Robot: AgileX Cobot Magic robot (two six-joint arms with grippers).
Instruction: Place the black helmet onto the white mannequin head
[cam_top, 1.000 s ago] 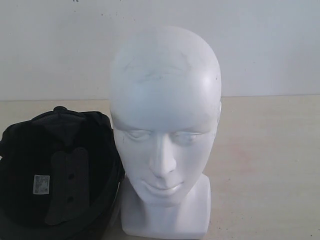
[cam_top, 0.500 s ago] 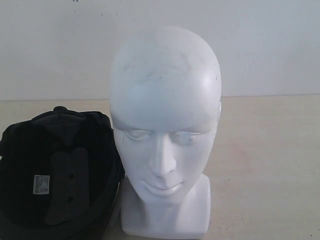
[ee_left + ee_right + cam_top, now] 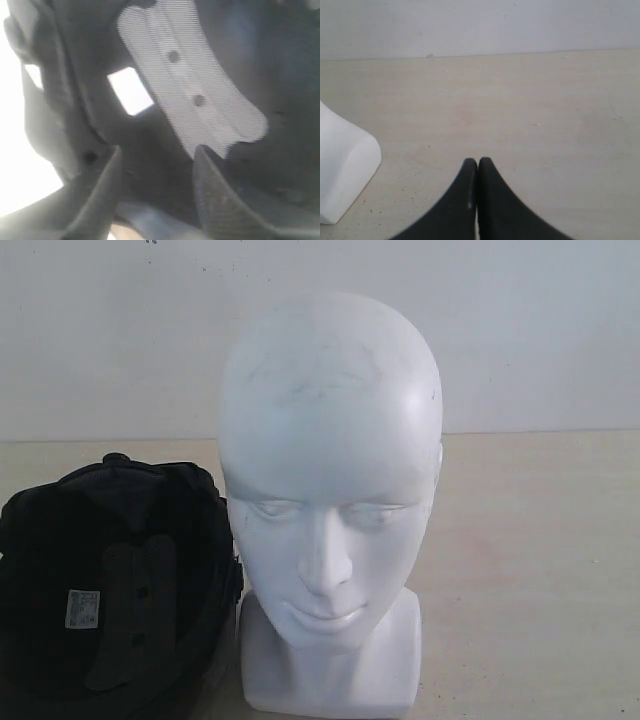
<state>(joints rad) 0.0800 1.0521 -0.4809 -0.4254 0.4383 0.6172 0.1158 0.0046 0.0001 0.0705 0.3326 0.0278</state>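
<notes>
The black helmet (image 3: 110, 580) lies upside down on the table, its padded inside and small white label (image 3: 82, 608) facing up. It sits against the left side of the white mannequin head (image 3: 330, 460), which stands upright and bare. Neither gripper shows in the exterior view. My left gripper (image 3: 157, 150) hangs just over the helmet's lining (image 3: 250, 60); its fingers stand apart, gripping nothing, near the grey pad strip (image 3: 190, 95). My right gripper (image 3: 478, 161) is shut and empty, low over the table beside the head's neck base (image 3: 342, 170).
The pale wooden table (image 3: 540, 570) stretches to the right of the head. A white wall (image 3: 530, 330) closes off the back.
The helmet has shifted slightly: its edge next to the head has drawn a little to the left. The head has not moved.
</notes>
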